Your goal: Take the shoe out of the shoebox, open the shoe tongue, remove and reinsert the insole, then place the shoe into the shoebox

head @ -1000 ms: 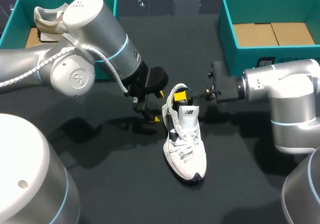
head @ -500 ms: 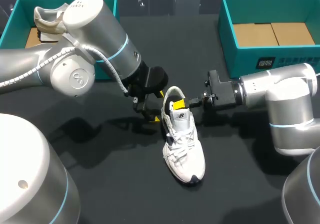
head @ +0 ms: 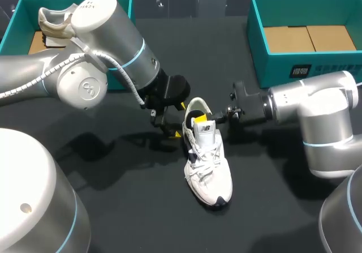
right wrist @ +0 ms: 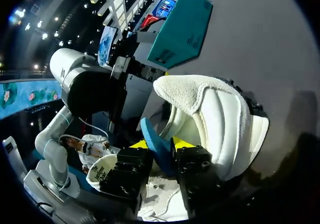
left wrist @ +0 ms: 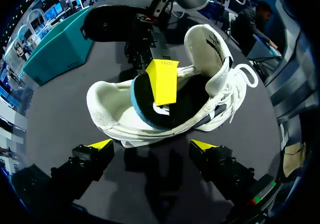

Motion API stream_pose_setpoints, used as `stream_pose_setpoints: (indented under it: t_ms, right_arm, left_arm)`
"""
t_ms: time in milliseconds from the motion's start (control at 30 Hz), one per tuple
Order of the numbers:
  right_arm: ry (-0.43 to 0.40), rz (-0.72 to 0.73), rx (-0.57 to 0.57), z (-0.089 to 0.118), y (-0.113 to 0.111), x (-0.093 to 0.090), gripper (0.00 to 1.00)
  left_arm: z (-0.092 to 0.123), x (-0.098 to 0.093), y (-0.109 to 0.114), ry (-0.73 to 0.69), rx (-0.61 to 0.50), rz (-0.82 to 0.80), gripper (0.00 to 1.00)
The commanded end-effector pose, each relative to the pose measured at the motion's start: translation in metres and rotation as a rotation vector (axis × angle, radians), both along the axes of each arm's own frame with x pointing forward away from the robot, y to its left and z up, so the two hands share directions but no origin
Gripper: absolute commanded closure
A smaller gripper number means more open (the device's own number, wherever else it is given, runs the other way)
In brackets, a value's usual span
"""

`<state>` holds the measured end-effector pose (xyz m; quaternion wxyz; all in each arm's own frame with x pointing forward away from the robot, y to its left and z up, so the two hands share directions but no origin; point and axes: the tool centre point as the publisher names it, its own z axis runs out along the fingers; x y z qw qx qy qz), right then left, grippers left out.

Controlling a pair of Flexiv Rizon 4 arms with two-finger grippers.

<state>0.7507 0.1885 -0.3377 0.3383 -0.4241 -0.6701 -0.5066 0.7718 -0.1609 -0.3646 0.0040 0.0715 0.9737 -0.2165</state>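
1. We see the white shoe [head: 218, 179] resting on its sole near the middle of the dark table [head: 130, 219]. It is out of both boxes, with its toe toward 5 o'clock and its heel toward 11 o'clock.
2. The tongue [head: 205, 129] stands up out of the shoe's opening, with the laces below it toward the toe.
3. Our right arm comes in from 3 o'clock, and the right gripper [head: 208, 116] is dipped into the shoe's opening just behind the tongue.
4. In the right wrist view we find the right gripper [right wrist: 159, 145] set narrow. Its two fingers are pinched from both sides on a blue strip that we take for the raised edge of the insole [right wrist: 149, 130].
5. The left wrist view shows one yellow finger [left wrist: 162, 81] of that gripper inside the shoe [left wrist: 115, 119], against the blue insole [left wrist: 139, 101]. The tongue [left wrist: 207, 46] rises beyond it.
6. Our left gripper [head: 179, 121] sits just beside the heel, at about 9 o'clock of it.
7. Its own view shows the left gripper [left wrist: 152, 146] spread wide and holding nothing. The shoe lies just ahead of its tips, apart from them.
8. A teal box [head: 17, 9] stands at the table's 10 o'clock with another shoe [head: 54, 21] inside.
9. A second teal box [head: 255, 32] stands at 2 o'clock, showing a brown cardboard floor.
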Motion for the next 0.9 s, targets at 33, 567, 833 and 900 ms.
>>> stream_pose_setpoints:
  t_ms: [33,567,833,900]
  right_arm:
    - [-0.051,-0.034,-0.033,0.019,-0.001,-0.004,0.67]
    - [-0.155,-0.071,-0.094,0.043,-0.006,0.007,0.58]
    - [-0.143,-0.100,-0.098,0.036,-0.014,0.011,0.60]
    - [-0.138,-0.091,-0.094,0.034,-0.012,0.014,0.66]
  left_arm:
    - [0.000,-0.001,0.001,-0.001,0.000,0.000,0.00]
    - [0.000,-0.001,0.001,-0.001,0.000,0.000,0.00]
    - [0.000,-0.001,0.001,-0.001,0.000,0.000,0.00]
    - [0.000,-0.001,0.001,-0.001,0.000,0.000,0.00]
